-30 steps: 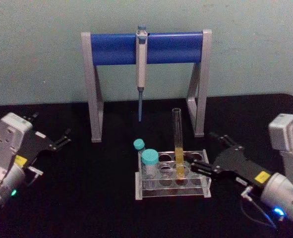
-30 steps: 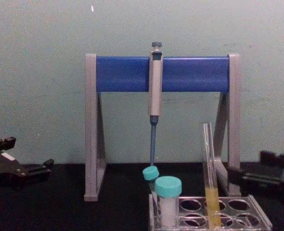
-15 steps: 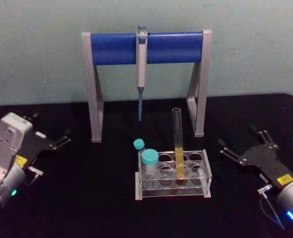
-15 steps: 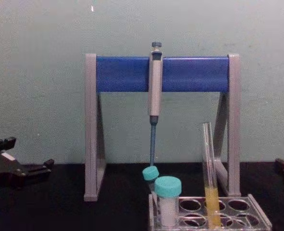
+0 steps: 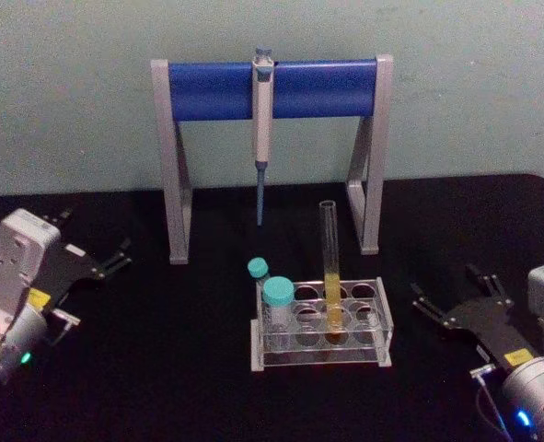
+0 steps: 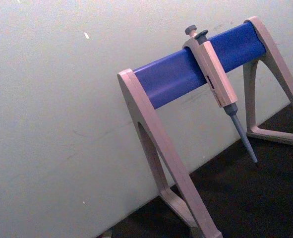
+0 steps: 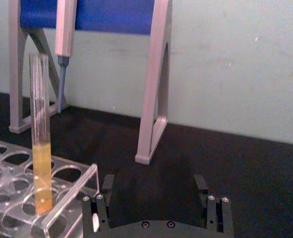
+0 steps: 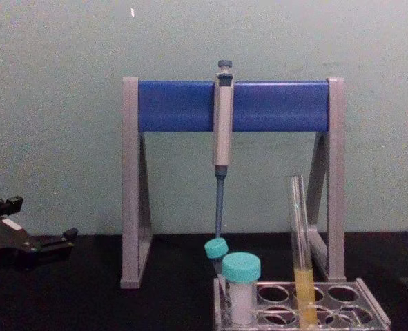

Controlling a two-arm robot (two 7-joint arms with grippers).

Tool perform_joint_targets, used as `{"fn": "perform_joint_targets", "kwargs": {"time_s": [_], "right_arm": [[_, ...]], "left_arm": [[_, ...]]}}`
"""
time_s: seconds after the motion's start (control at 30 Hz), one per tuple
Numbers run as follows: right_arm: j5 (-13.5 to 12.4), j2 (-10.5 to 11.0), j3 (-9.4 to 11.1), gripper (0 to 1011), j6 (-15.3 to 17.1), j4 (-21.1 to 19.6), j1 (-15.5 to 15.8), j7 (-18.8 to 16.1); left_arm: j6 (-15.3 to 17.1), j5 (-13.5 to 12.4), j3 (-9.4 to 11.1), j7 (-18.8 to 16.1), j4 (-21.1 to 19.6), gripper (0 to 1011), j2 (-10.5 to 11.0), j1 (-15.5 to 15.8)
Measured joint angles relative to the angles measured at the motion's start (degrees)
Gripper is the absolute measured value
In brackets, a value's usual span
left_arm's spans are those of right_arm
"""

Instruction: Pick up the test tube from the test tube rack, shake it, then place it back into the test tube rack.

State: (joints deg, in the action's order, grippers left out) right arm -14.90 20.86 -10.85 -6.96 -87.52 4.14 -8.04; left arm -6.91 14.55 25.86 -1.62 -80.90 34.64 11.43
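Bare black counter (image 5: 189, 368) is seen at lower centre-left and at lower right of the head view, between the test tube rack (image 5: 319, 322) and the right gripper (image 5: 456, 308), whose fingers are spread. The upper centre is blocked by the pipette stand (image 5: 272, 87) and its hanging pipette (image 5: 262, 129). Above the rack, passage is narrowed by the upright test tube (image 5: 330, 262) and two teal-capped vials (image 5: 277, 295).

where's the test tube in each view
Head view: test tube upright in the test tube rack, centre.
Chest view: low right.
Right wrist view: upright in the rack.
Left wrist view: not in it.
Shared landmark: the pipette on the blue-barred stand.
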Motion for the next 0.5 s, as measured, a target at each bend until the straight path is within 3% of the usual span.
{"fn": "perform_joint_targets", "kwargs": {"time_s": [0.5], "right_arm": [[0.5,-1.9,0.3,1000,0.9,3.2,-1.0,-2.1]], "left_arm": [[0.0,0.0,0.0,0.0,0.0,1010,0.0,0.0]]}}
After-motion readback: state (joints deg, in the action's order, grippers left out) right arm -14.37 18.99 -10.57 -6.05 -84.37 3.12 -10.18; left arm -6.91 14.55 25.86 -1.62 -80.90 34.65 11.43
